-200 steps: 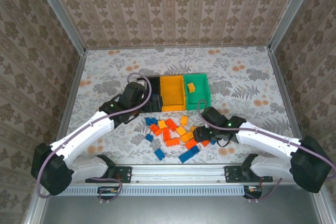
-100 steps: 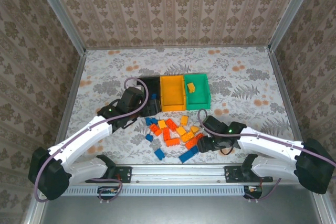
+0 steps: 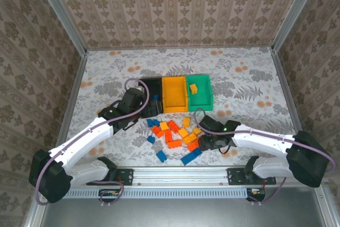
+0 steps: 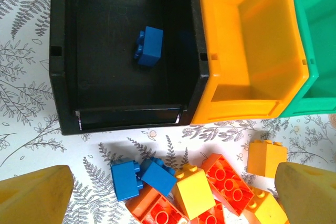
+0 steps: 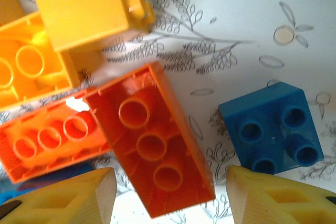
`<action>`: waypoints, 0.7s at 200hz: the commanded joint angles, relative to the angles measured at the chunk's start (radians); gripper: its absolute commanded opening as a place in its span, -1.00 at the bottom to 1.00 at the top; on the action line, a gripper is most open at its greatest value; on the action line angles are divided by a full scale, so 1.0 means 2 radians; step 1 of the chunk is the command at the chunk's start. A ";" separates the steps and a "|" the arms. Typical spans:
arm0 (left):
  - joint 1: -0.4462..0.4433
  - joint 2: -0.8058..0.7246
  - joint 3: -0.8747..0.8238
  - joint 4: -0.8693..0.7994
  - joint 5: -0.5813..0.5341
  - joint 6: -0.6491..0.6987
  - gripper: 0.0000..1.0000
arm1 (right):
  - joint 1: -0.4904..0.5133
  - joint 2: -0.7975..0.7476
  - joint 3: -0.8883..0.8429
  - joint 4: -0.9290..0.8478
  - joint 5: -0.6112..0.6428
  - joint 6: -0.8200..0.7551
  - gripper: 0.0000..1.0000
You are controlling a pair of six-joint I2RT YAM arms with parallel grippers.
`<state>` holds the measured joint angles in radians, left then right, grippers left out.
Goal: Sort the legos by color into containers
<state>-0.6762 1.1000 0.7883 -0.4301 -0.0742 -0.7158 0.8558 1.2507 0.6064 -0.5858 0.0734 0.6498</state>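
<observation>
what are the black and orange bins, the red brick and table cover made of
The black bin and orange-yellow bin look like moulded plastic, smooth with soft sheen and thin walls. The red-orange brick looks like hard glossy plastic, its hollow underside showing moulded tubes. The table cover may be printed paper or vinyl; the floral print leaves that open.

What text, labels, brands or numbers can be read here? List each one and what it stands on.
None: no word, number or logo can be read on the black bin, the orange-yellow bin, the green bin, the red-orange brick or the blue brick. The table bears only a leaf-and-flower print.
</observation>
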 commanded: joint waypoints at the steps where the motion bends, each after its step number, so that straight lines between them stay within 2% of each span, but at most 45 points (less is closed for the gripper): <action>1: 0.008 -0.004 -0.007 -0.015 0.003 -0.009 1.00 | 0.002 0.046 -0.004 0.011 0.018 -0.012 0.18; 49: 0.017 -0.005 -0.014 -0.013 0.008 -0.009 1.00 | 0.002 0.067 0.004 0.009 0.021 -0.011 0.04; 67: 0.021 -0.005 -0.017 -0.011 0.012 -0.009 1.00 | 0.001 0.067 0.009 -0.011 0.037 0.002 -0.06; 90: 0.023 -0.006 -0.021 -0.007 0.016 -0.010 1.00 | -0.003 0.054 0.003 -0.021 0.052 0.019 -0.10; 105: 0.024 -0.005 -0.024 -0.003 0.018 -0.012 0.99 | -0.006 0.048 0.000 -0.021 0.051 0.021 -0.07; 120: 0.025 -0.006 -0.026 -0.001 0.019 -0.012 0.99 | -0.007 0.053 0.003 -0.017 0.042 0.019 0.09; 140: 0.026 -0.006 -0.028 0.000 0.021 -0.012 1.00 | -0.005 0.067 0.008 -0.015 0.041 0.019 0.11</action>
<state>-0.6331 1.0996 0.7471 -0.4335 -0.0483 -0.7193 0.8528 1.3373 0.6498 -0.5549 0.1696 0.6628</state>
